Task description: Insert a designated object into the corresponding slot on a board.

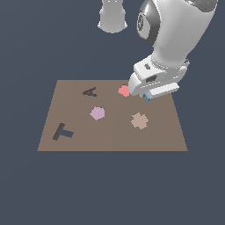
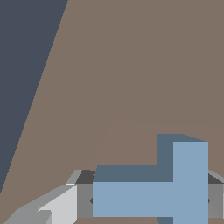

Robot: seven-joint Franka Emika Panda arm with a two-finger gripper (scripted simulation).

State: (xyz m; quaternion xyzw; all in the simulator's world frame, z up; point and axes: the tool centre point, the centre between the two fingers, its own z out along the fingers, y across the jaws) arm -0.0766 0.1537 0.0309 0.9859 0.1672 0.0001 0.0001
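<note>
Over the far right part of the board, as the exterior view frames it, the big white arm leans down with its claw low above the brown surface. The board lies flat on the dark blue-grey counter, and it is by far the widest thing down there. On it, a tan, rough-edged piece sits right of centre, and a lilac pentagon rests near the middle. A pink-red piece lies just beside the claw, toward the exterior view's left. Over at the board's near left corner is the dark T-shaped slot, well apart from the claw, and a dark A-shaped cut-out shows near the far edge. Now the small one: the light-blue T block fills the wrist view, clamped between the grey fingers, so the claw is closed on it. From the exterior view only a sliver of blue peeks out beneath the claw. Whether the block touches the board cannot be told.
</note>
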